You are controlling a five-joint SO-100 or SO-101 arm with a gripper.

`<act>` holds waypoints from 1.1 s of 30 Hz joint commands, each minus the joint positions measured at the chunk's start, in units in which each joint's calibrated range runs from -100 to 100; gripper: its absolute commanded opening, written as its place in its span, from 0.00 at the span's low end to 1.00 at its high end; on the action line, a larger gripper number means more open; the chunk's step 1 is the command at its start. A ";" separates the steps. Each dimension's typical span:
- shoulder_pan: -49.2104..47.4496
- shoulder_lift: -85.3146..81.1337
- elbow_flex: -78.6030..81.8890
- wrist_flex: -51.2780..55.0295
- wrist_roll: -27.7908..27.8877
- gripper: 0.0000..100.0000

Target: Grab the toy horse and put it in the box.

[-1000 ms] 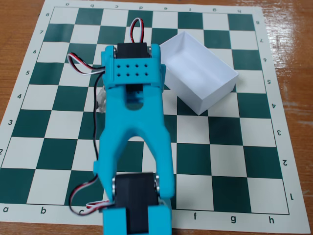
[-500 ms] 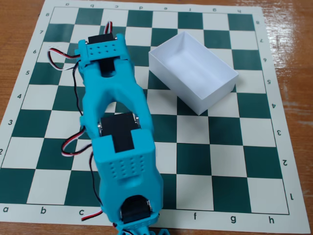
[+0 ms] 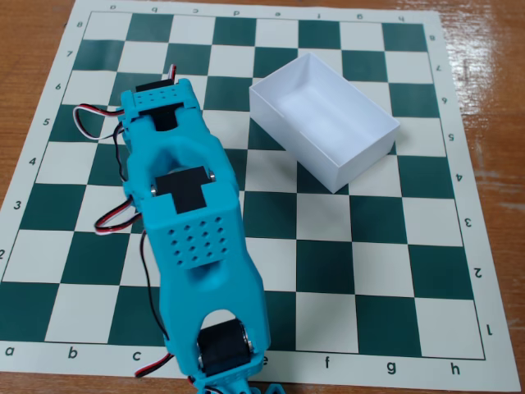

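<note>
One box [image 3: 324, 119] sits empty; horse hidden under my arm [image 3: 184, 213], grip state unclear. Reaching step; next, grasp it.

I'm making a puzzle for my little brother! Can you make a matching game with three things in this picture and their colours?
Things:
1. the box
2. the robot arm
3. the table

Colours:
A. brown wood
B. white
C. bright turquoise blue

Pairs: 1-B, 2-C, 3-A
</note>
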 commanded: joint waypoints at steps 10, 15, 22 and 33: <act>-0.09 -1.92 -5.55 1.26 -1.48 0.00; 1.77 -12.18 -10.38 8.32 -0.84 0.00; 9.63 -23.60 -14.93 11.64 3.46 0.00; 25.77 -16.61 -15.29 0.01 11.71 0.00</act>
